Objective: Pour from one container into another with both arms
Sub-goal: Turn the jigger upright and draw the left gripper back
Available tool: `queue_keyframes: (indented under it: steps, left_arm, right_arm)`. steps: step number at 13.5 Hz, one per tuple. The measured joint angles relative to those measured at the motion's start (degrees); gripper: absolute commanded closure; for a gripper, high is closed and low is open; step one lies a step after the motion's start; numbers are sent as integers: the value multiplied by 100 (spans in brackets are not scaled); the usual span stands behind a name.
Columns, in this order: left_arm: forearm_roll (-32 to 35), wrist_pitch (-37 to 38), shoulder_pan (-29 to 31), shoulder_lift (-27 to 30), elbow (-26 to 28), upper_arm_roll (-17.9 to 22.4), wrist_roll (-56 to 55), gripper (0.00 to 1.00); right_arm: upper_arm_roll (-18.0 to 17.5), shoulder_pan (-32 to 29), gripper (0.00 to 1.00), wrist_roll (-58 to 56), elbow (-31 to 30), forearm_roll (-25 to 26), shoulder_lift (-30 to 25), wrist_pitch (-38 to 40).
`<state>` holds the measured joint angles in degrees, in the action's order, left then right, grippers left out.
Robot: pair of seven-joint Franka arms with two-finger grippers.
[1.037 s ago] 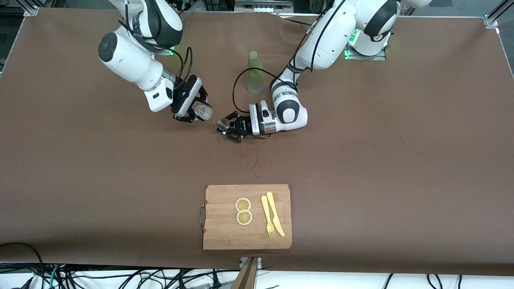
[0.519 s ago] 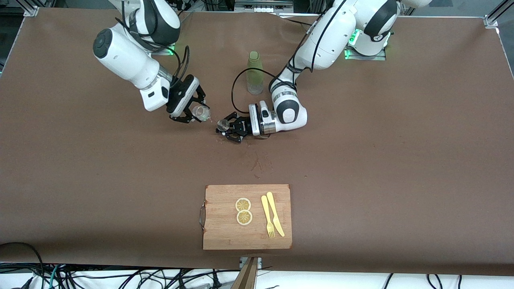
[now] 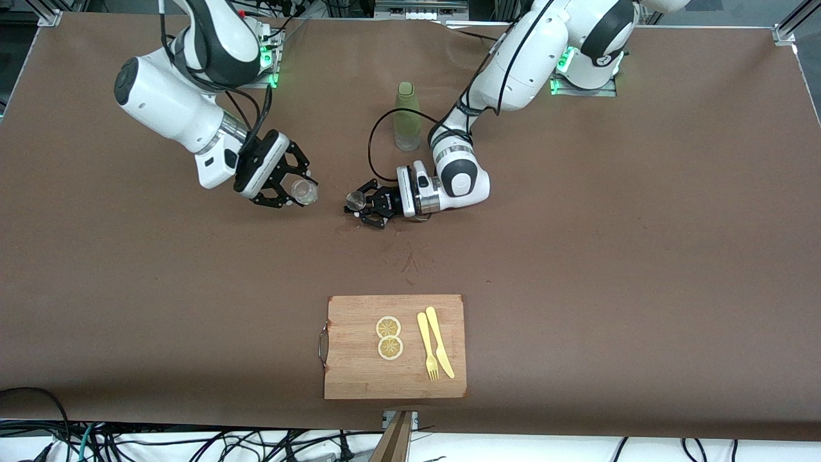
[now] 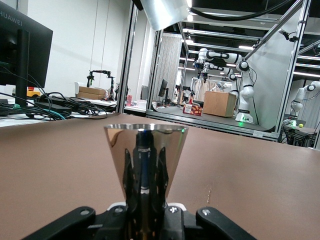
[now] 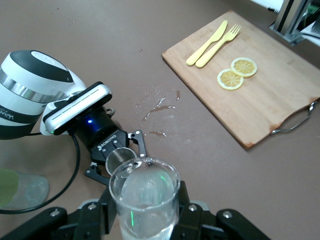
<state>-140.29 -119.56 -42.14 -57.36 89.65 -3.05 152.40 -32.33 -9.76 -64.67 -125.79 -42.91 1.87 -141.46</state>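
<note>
My right gripper (image 3: 296,192) is shut on the tiny clear glass cup (image 3: 304,191), held above the table and tilted a little toward the jigger. That cup (image 5: 145,202) fills the foreground of the right wrist view. A short gap away, my left gripper (image 3: 359,204) is shut on the shiny steel jigger (image 3: 354,201), low over the table with its mouth up. In the left wrist view the jigger (image 4: 145,155) stands upright between the black fingers (image 4: 90,220). The right wrist view also shows the jigger (image 5: 120,161) in the left gripper.
A tall olive-green bottle (image 3: 406,115) stands beside the left forearm, toward the arms' bases. A wooden cutting board (image 3: 359,372) with two lemon slices (image 3: 389,337), a yellow fork (image 3: 427,346) and knife (image 3: 440,342) lies near the front edge. Wet spots (image 3: 410,260) mark the cloth.
My right arm has drawn the glass cup away from the jigger, toward its own end of the table, and turned it more upright. The left gripper with the jigger has stayed put.
</note>
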Motion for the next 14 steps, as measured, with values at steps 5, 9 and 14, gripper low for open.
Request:
queue_keyframes:
  steps: [5,9,14]
  left_arm:
    - [-1,0,3,0,0,5,0,100]
    - [-1,-1,114,29,7,53,-3,100]
    - [733,-75,710,604,430,76,-576,100]
  right_arm:
    - [358,-1,64,-1669,-24,-1219,105,48]
    - [901,-7,64,-3114,-26,-1901,332,530]
    - [1822,-47,64,-4525,-25,-2000,440,1607]
